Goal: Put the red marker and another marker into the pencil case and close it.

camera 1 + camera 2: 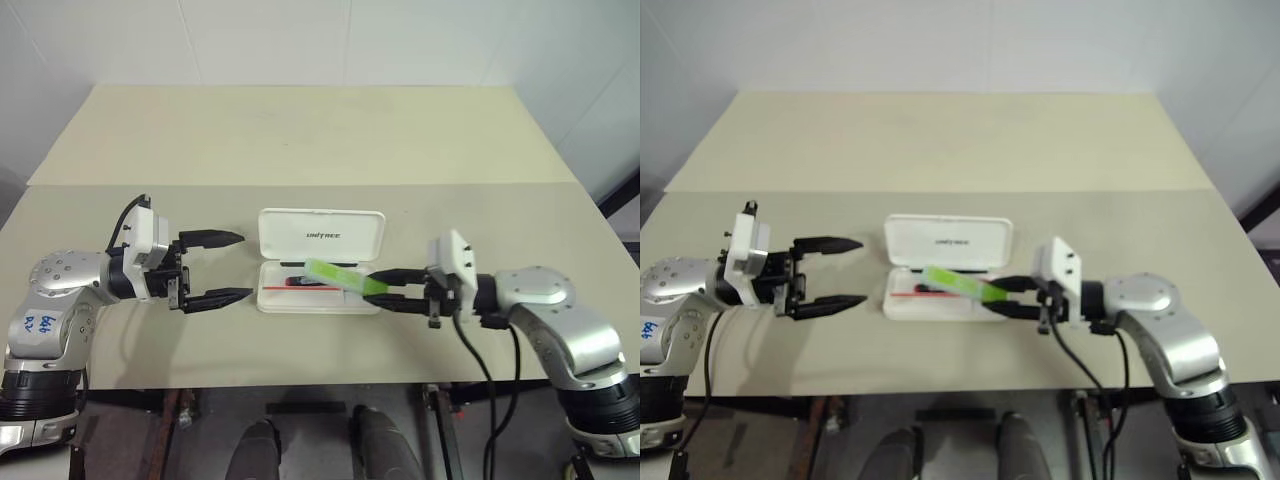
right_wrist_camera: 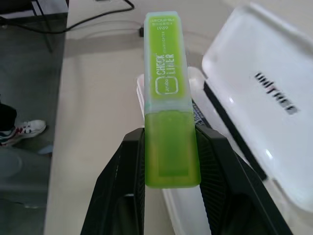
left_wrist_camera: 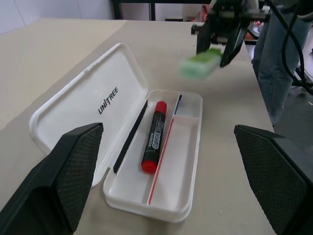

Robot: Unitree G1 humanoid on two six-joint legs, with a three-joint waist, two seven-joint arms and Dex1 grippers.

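Holding the green highlighter [image 1: 335, 276] by its body, the right gripper [image 1: 388, 289] hangs over the open pencil case [image 1: 320, 262], where the red marker [image 3: 153, 136] already lies. Released crooked, it may bridge the rim and block closing. The left gripper [image 1: 225, 268] waits wide open beside the case.

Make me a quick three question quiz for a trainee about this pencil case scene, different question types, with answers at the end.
1. True or false: the slim red-and-black marker already lies inside the open white hard-plastic pencil case.
2. Multiple choice: the right gripper is A) open, B) shut on the chunky lime-green highlighter, C) shut on the case lid.
3. Fill in: the left gripper, beside the case, holds ____.

Key
1. True; it lies in the compartment next to the lid hinge.
2. B; the highlighter is held above the case tray.
3. Nothing; its jaws stand wide open.
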